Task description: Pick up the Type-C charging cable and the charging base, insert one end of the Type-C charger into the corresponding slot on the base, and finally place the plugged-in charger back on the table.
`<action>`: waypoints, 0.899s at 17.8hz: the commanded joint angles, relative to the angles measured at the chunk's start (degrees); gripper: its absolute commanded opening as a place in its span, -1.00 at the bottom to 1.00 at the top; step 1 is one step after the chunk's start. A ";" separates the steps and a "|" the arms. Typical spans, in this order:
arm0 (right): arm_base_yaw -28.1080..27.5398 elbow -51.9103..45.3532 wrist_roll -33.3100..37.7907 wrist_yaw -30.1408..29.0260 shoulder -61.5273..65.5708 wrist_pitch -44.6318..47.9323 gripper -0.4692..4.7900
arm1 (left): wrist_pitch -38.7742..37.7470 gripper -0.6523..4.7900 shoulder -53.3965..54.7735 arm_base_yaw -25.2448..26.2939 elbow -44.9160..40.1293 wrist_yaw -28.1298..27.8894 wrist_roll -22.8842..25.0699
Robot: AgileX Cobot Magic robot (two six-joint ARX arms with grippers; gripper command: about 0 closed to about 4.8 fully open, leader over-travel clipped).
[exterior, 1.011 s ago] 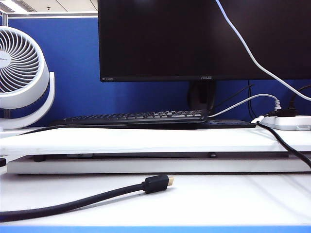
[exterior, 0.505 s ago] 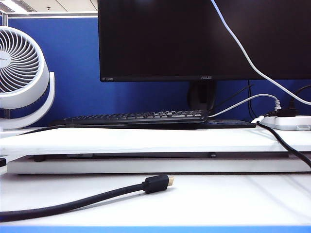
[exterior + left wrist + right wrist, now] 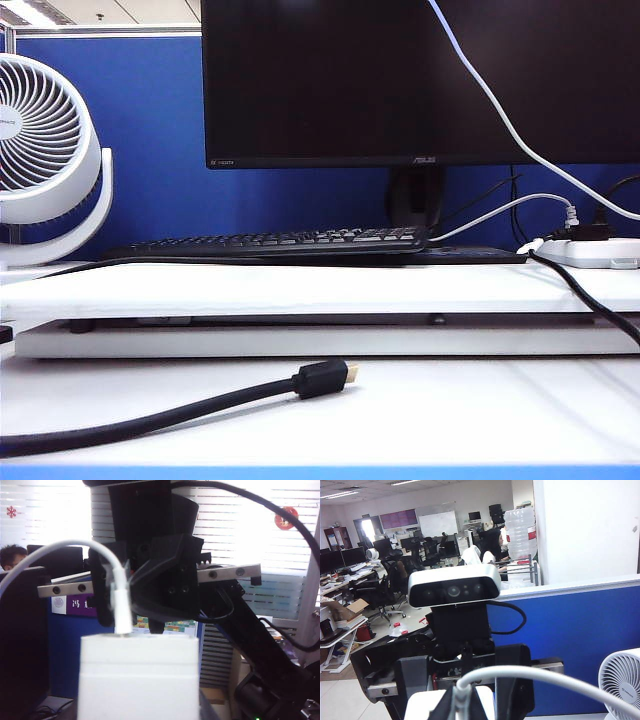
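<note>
- Fingers point(image 3: 101, 597) of your right gripper point(image 3: 127, 612) are clamped on the plug end of the Type-C charging cable point(image 3: 121, 600), just behind the plug.
- The plug's long axis runs straight at the near face of the charging base point(image 3: 137, 675). Its tip meets that face, in line with the fingers rather than off to one side.
- Whether the plug is fully seated you cannot tell; the port itself is hidden behind the plug and the white face.
- Your left gripper point(image 3: 463, 680) holds the base, one dark finger on each flank, as the right wrist view shows. The two grippers face each other, so both are at the joint.
- The base's slot is the only receptacle here, and only this plug is at it.
- In the exterior view neither gripper nor base appears. Only the white cord crosses the upper right of the frame, in front of the monitor point(image 3: 320, 80).
- The table point(image 3: 430, 410) fills the lower frame, with a black cable point(image 3: 320, 378) lying at lower centre, so judge your set-down spot clear of it.
</note>
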 commanded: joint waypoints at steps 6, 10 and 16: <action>0.07 0.07 -9.75 -0.35 -0.24 -9.64 -0.82 | 1.97 -0.78 -0.24 -0.02 0.26 -2.14 -3.08; 0.07 0.07 -12.26 -0.37 -0.26 -11.06 -0.82 | 2.45 -0.78 -0.24 -0.02 0.26 -2.86 -4.39; 2.91 0.09 -18.10 1.36 -0.28 -17.90 -0.82 | 8.94 -0.78 -0.31 -0.02 0.26 -3.10 -5.64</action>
